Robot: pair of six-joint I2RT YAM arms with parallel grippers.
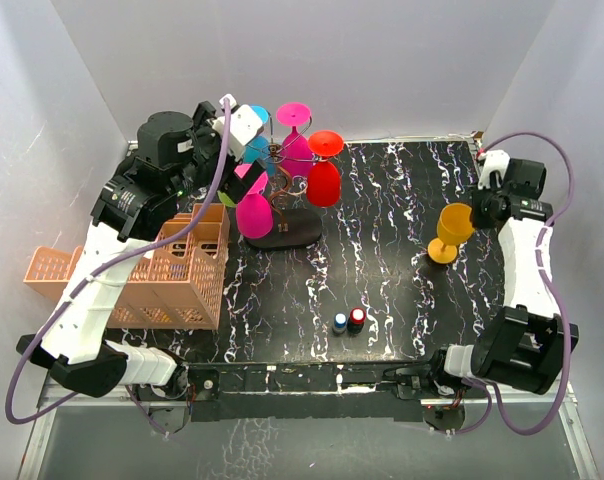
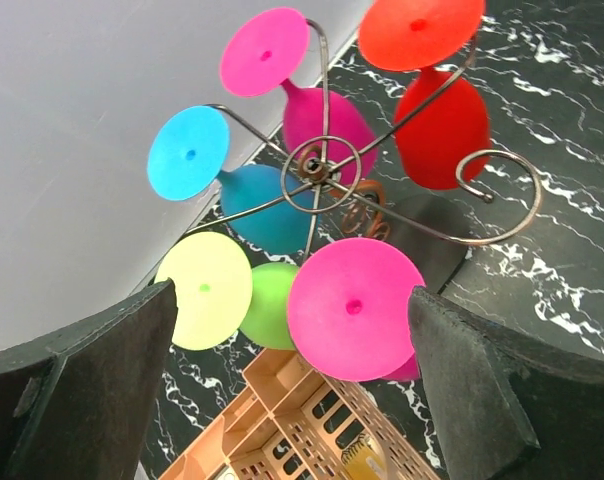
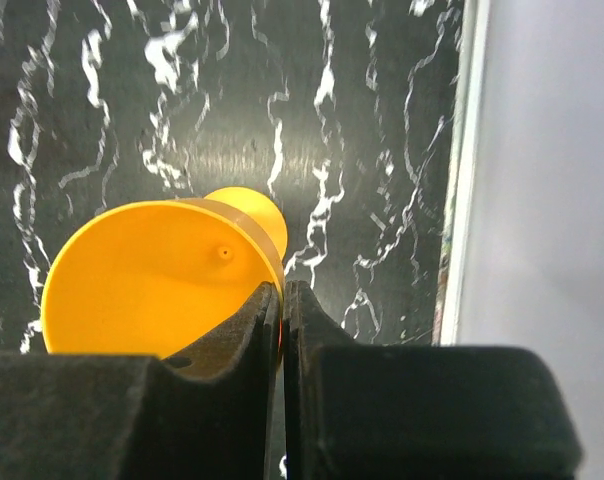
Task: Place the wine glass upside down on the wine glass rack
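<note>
1. The amber-yellow plastic wine glass (image 1: 450, 232) is pinched only by its thin rim. It is judged liable to swing or slip out when it is turned over.
2. The thin dark-brown wire wine glass rack (image 1: 282, 165) is crowded with five coloured glasses hung upside down. The red hanging glass (image 1: 324, 183) is on the side facing the amber glass. It could be knocked while the stem is threaded into the empty scroll arm (image 2: 538, 200).
3. The left gripper (image 2: 292, 292) is held over the rack, at about 11 o'clock of it. A clash of arms is possible unless it is drawn away.
4. The right gripper (image 3: 282, 295) is clamped on the bowl wall at the rim, its fingers almost together.
5. The left gripper's fingers are spread wide; nothing is held or touched.
6. The amber glass is upright at 3 o'clock of the rack and well apart from it, over the black marbled table (image 1: 382, 290). Whether its foot rests there cannot be told.
</note>
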